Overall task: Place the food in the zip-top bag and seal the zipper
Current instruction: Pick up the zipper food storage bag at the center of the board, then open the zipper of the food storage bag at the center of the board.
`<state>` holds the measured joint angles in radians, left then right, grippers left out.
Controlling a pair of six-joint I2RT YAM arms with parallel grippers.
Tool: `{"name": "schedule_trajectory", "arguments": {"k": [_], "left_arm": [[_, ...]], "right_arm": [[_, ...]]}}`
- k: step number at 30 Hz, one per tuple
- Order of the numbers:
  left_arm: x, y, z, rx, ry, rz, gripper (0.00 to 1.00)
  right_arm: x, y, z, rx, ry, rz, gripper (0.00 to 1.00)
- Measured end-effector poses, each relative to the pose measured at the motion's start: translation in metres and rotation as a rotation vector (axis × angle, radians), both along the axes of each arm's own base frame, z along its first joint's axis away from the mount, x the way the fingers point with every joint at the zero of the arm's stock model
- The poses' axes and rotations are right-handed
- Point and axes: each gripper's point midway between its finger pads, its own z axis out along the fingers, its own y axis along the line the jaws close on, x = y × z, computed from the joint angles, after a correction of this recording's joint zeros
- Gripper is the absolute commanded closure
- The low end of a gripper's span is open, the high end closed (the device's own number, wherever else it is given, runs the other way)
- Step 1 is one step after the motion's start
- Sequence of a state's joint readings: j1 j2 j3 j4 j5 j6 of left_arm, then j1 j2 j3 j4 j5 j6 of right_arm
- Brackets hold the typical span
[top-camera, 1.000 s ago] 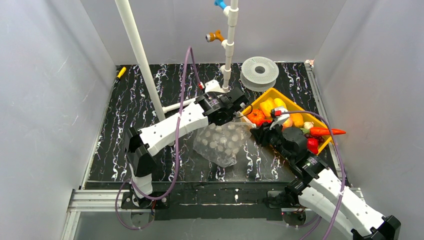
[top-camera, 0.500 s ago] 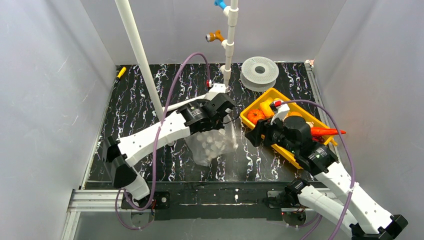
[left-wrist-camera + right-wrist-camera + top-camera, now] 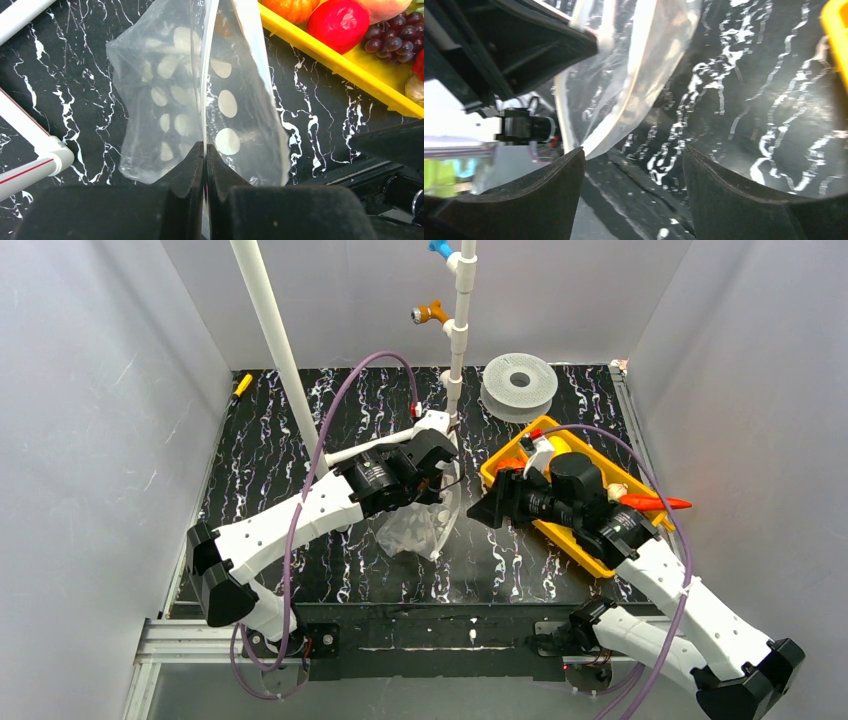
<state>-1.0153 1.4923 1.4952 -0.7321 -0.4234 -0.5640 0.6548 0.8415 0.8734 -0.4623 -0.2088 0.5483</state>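
Top external view: the zip-top bag (image 3: 418, 530) is seen approx. at the ctr of the table (image 3: 270, 490), a bit toward the near edge, hung from the left end effector (image 3: 438, 483) w/ its lower part drooped down; whether that part touches the table cannot be told. In the left wrist view the left end effector (image 3: 205, 148) is shown pinched fully together on the bag's mouth edge, w/ the zipper (image 3: 204, 75) seen as a whitish strip running straight out from btw. the fingertips, and the clear dotted film is spread to both sides of it. The right end effector (image 3: 484, 512) is held just right of the bag, btw. it and the yellow tray (image 3: 592, 562), and is pointed at the bag. In the right wrist view its jaws are spread wide w/ nothing gripped; the bag's loose edge is seen beyond the gap, close to one finger (image 3: 559, 190), but contact cannot be judged. The food (image 3: 340, 19) is kept in the tray by the right edge of the table: a red tomato, purple grapes (image 3: 395, 32) and an orange piece (image 3: 290, 6) are shown in the left wrist view. From above most of it is hidden under the right arm, w/ an orange-red pointed piece (image 3: 655, 503) seen at the tray's right side and a few other bits in view.
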Motion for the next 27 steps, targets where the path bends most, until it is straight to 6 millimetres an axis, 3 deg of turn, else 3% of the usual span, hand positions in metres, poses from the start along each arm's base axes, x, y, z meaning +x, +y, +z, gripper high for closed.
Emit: {"name": "schedule_trajectory", "arguments": {"k": [4, 9, 15, 27], "left_arm": [[-0.002, -0.003, -0.003, -0.012, 0.010, -0.009, 1.00], [-0.006, -0.005, -0.007, -0.024, 0.028, -0.020, 1.00], [-0.010, -0.007, -0.006, -0.048, 0.040, -0.033, 1.00], [-0.014, -0.009, 0.009, -0.103, 0.028, -0.052, 1.00]], "right_arm": [[-0.001, 0.014, 0.006, 0.106, 0.034, 0.024, 0.27], [0.014, 0.019, 0.011, 0.247, 0.093, 0.021, 0.46], [0.038, 0.019, 0.000, 0.383, 0.189, 0.061, 0.51], [0.034, 0.036, 0.000, 0.493, 0.222, 0.305, 0.55]]}}
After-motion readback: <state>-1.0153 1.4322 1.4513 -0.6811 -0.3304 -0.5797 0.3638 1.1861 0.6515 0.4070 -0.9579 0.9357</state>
